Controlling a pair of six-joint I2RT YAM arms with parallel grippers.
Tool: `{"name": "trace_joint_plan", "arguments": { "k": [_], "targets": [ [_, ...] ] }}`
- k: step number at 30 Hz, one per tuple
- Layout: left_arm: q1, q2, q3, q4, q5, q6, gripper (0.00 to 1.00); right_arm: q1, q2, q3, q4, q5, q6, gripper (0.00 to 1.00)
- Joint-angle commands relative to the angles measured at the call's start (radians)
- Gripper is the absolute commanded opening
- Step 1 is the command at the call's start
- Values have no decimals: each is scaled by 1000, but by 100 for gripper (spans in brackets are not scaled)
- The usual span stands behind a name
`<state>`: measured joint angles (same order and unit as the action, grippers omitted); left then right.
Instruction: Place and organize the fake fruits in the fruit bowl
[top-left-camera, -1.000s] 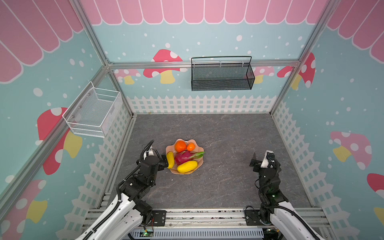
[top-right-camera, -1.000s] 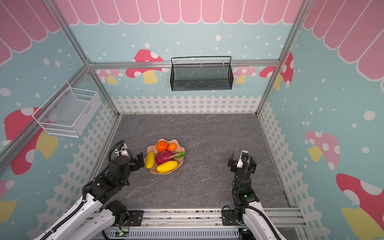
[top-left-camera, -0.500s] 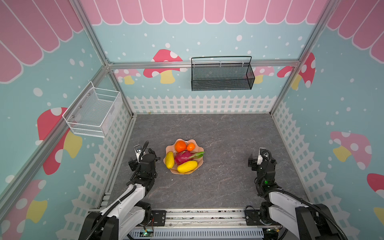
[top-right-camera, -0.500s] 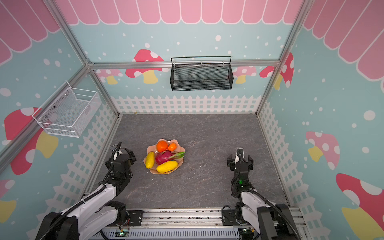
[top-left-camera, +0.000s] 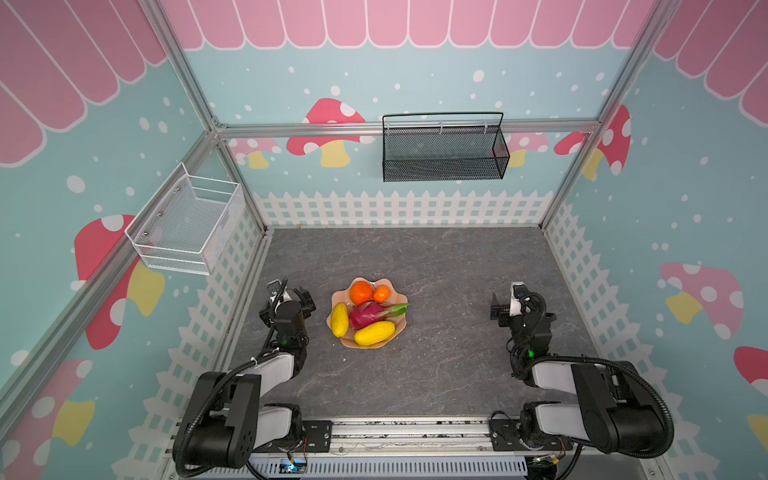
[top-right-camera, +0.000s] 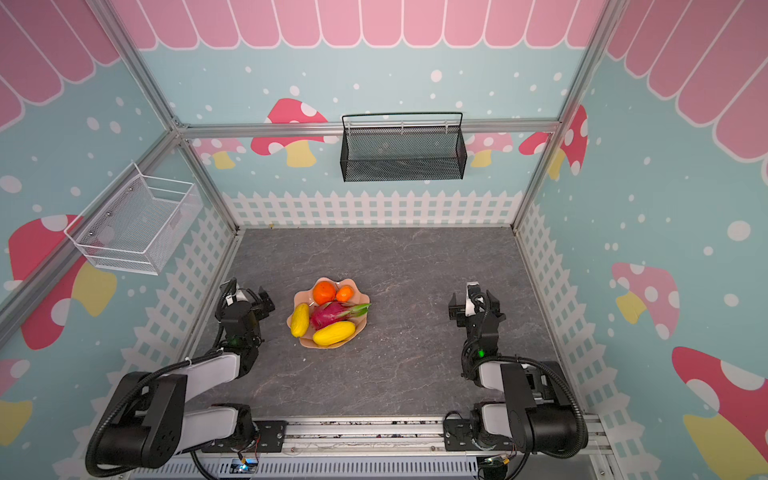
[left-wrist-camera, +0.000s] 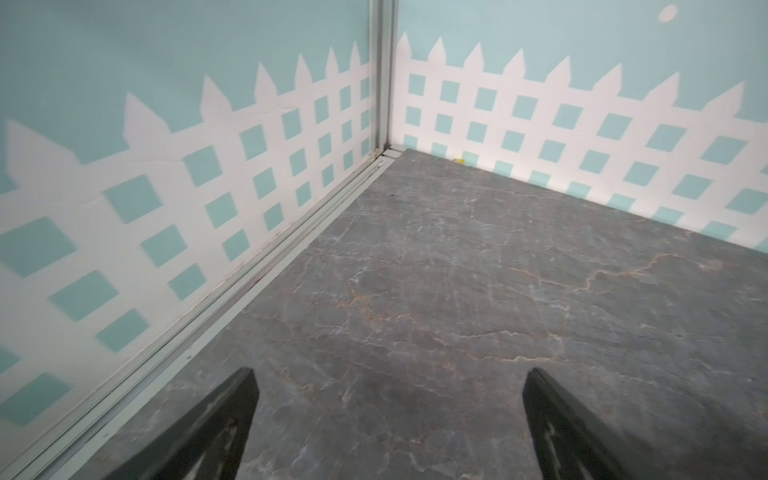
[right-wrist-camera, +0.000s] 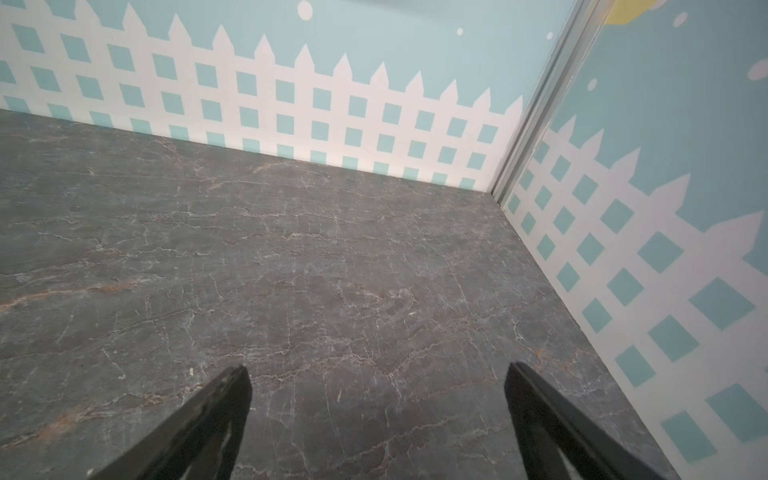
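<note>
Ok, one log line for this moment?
fake fruits: five in fruit bowl | left gripper: open, empty | right gripper: open, empty | looks complete

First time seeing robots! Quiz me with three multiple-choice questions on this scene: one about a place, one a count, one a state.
1. Where is the magenta dragon fruit with green tips?
A in the black mesh wall basket
B between an arm's jaws
C in the shallow peach-pink scalloped bowl

2. How many plastic fruits does that bowl hold?
A three
B five
C seven

3. How do both arms' jaws stand?
A open, holding nothing
B shut on an orange
C shut on the bowl's rim

Answers:
1 C, it lies mid-bowl.
2 B, the dragon fruit plus two yellow ribbed oblong fruits and two orange round fruits.
3 A, each wrist view shows them wide apart over bare grey marbled tabletop.
</note>
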<state>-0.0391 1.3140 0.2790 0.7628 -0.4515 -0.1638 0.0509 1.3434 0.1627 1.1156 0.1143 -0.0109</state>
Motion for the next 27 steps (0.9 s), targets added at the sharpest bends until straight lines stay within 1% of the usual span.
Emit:
{"name": "trace_joint_plan", "arguments": {
  "k": [1,3,4,5,6,7,8,9,10,11,12,13,14,16,18,20,21,23,27],
  "targets": [
    [7,146,-8,299,154,66,100,-12,78,3,169,-45,-40,98],
    [5,253,0,399,192,95,100,-21,148,-10,246,-74,-44,99],
    [4,222,16,324,202,86,100,-23,180,-15,302,-89,-49,98],
    [4,185,42,201,204,82,100,-23,184,-11,305,-101,-60,98],
    [4,201,52,203,208,85,100,-25,160,8,224,-119,-62,98],
    [4,234,60,247,213,103,100,-29,174,20,218,-126,-59,98],
    [4,224,83,200,239,110,100,-36,183,22,238,-128,-48,98],
    [2,204,122,77,277,113,100,-44,175,31,204,-134,-41,98],
    [3,224,133,73,286,124,100,-50,172,40,177,-136,-33,98],
    [4,232,113,135,289,127,100,-51,179,42,182,-112,-21,98],
    [4,217,132,73,291,119,100,-52,179,48,176,-95,-11,98],
    [4,215,128,75,292,120,100,-52,177,47,173,-94,-12,98],
    [5,229,119,120,288,125,100,-51,177,47,172,-95,-11,98],
    [5,214,126,79,292,119,100,-52,176,47,173,-94,-12,98],
    [4,228,118,119,288,125,100,-51,177,48,171,-95,-12,98],
    [5,218,124,91,291,121,100,-52,177,48,172,-94,-12,98],
    [4,227,119,116,288,125,100,-51,177,47,173,-95,-12,98],
    [4,219,122,93,290,121,100,-51,177,47,172,-95,-13,98],
    [5,224,120,107,289,124,100,-53,181,52,167,-99,-10,98]
  ]
}}
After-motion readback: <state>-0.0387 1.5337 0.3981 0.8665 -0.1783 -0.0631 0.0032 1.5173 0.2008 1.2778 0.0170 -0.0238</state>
